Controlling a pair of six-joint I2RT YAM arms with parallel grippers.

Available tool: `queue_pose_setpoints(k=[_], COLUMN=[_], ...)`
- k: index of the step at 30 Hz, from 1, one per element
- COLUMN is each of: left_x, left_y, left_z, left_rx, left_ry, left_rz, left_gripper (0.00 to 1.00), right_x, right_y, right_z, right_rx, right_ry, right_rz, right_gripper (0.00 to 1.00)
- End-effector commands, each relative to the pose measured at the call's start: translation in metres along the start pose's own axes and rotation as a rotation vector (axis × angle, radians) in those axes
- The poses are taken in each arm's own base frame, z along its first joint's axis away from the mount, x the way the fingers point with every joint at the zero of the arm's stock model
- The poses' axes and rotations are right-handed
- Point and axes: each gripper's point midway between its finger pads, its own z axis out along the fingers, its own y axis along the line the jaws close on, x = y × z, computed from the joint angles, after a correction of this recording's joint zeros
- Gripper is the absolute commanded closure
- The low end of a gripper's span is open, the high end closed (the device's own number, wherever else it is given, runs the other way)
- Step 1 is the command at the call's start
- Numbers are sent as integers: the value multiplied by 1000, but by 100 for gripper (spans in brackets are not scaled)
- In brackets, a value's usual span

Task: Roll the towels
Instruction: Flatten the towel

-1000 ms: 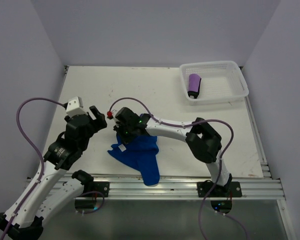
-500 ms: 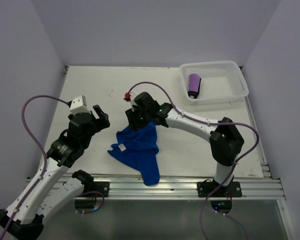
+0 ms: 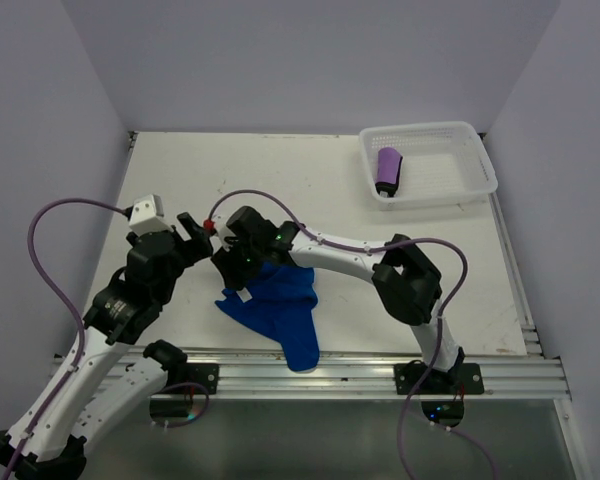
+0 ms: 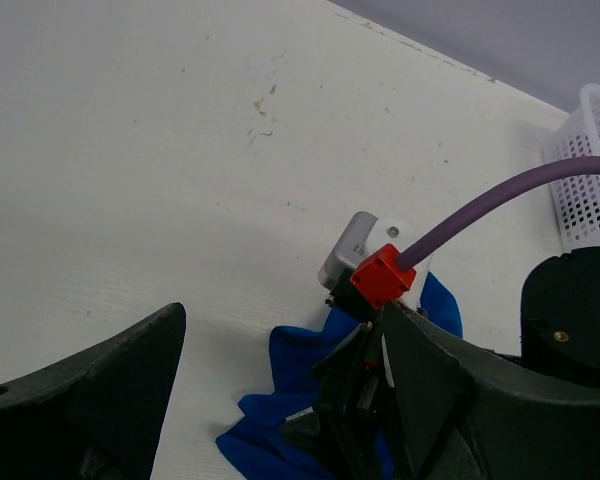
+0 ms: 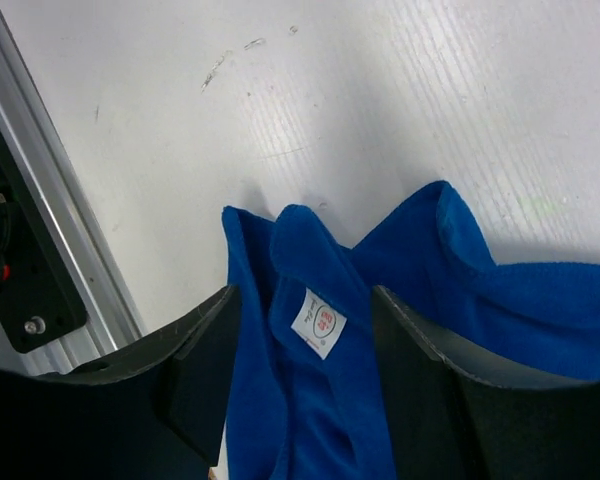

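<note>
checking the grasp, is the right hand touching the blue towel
Cannot tell. The right wrist view shows the open right hand straddling a labelled corner of the blue towel, but not whether it presses down or hovers; the top view hides the spot.

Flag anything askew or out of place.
The blue towel lies crumpled rather than flat, and its near end spills off the table onto the aluminium rail. The purple towel sits rolled in the basket; nothing else stands out.
</note>
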Motion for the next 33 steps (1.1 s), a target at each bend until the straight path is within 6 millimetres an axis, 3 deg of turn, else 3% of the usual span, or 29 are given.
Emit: queue_pose_setpoints(k=[1,12,18,21,22,24,25,28,31,33], left_x=[-14,-7,-5,-6,-5,-5,-4,-4,-5,-6], left_y=[0,3,2,2,3,2,3,2,1,-1], left_z=[-1,3,5,5,6,6,6,5,4,3], left_rx=[-2,-18,-17,-17,-20,-19,-19,-15,-9,0], left_ry=[-55,-39,-34,-35,-32,-31,-30,-29,-30,-30], left_rz=[-4,18,23,23,24,25,26,24,17,11], left_gripper=[16,15,14,14,14,14,14,14,14,14], right_x=[-11,4,13,17,18,20,18,10,-7,-24], right_y=[10,24,9,1,0,-7,-8,-12,-15,-14], right_z=[6,37,46,46,45,44,41,34,17,-4], right_rx=[-60,-114,-49,-9,1,36,47,84,120,137], right_ry=[-9,57,94,105,106,109,104,75,34,-13], right_rz=[-84,-130,-137,-145,-147,-147,-149,-148,-143,-129], right_gripper=[41,40,46,54,65,74,85,100,100,100])
